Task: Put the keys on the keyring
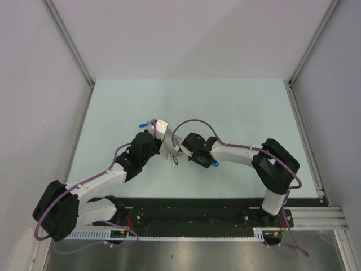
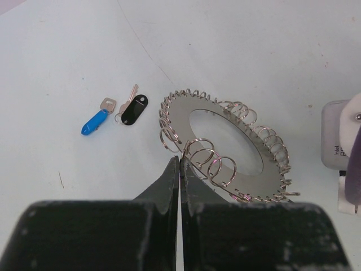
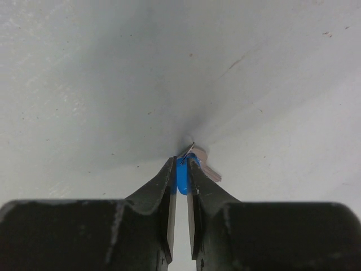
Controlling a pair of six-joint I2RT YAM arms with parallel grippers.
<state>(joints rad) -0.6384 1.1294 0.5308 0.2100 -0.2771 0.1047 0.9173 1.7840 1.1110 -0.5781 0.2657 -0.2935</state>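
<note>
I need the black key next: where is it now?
In the left wrist view, the black key lies on the table left of the keyring, apart from it, with the blue key just to its left.

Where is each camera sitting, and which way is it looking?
Top external: high behind the arms, looking down on the table; shows the left arm and right arm.
Left wrist: on the left arm, looking along the left gripper, shut on the keyring, toward two loose keys.
Right wrist: on the right arm, facing the tabletop close up; the right gripper pinches a blue-headed key.
Shared: both wrist views show the pale table.
</note>
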